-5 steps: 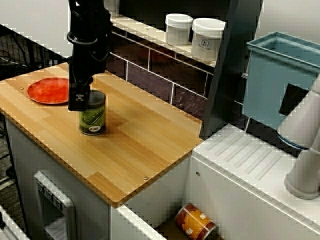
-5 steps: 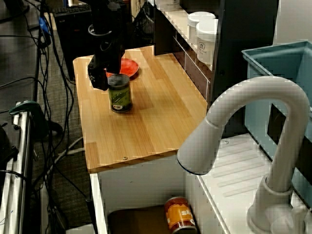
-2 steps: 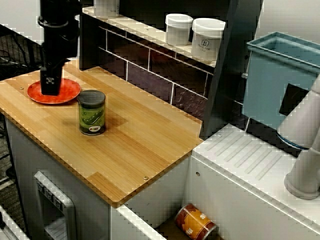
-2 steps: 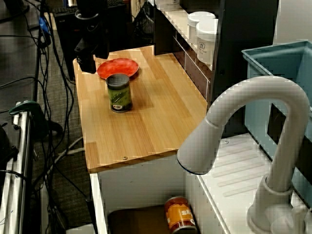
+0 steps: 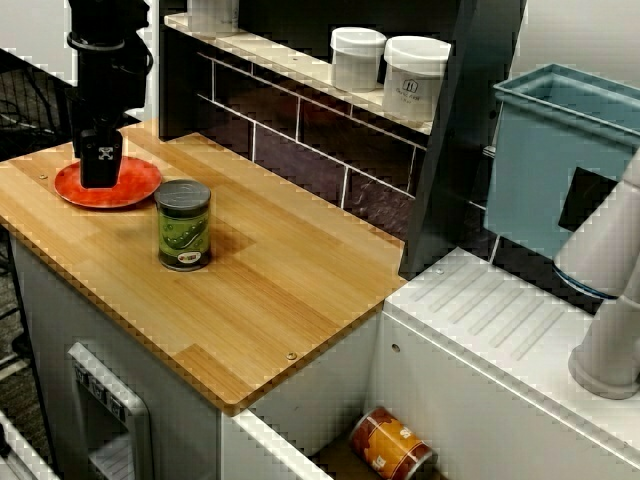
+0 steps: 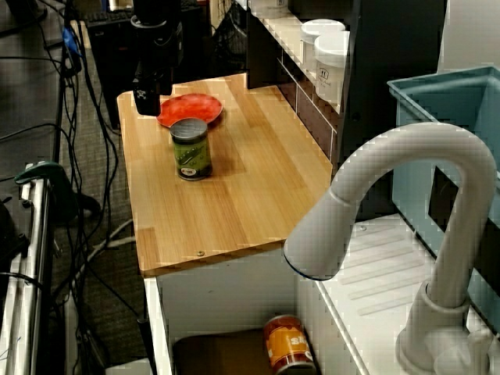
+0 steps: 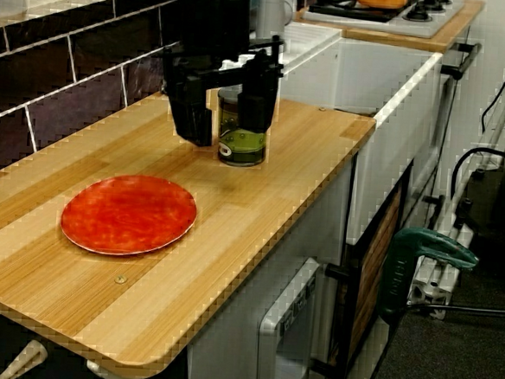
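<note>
In the front view my gripper (image 5: 100, 176) hangs low in front of the left part of a red plate (image 5: 130, 185) at the left end of the wooden counter (image 5: 290, 280). A green can (image 5: 185, 225) stands upright on the counter to the right of the plate, apart from the gripper. The view from the sink end shows the gripper (image 6: 146, 105) at the plate's (image 6: 191, 109) far-left side, with the can (image 6: 191, 150) nearer the camera. From the plate end, the black fingers (image 7: 194, 116) stand apart with nothing between them; the can (image 7: 238, 141) shows beyond them and the plate (image 7: 129, 214) lies in front.
Two white jars (image 5: 385, 70) sit on the shelf above the dark tiled wall. A blue bin (image 5: 560, 160) and a white faucet (image 6: 391, 203) stand at the sink side. An orange can (image 5: 390, 445) lies in the sink. Cables (image 6: 78, 180) hang beside the counter.
The gripper has left the green can and moved left to hang beside the red plate. The can stands where it was.
</note>
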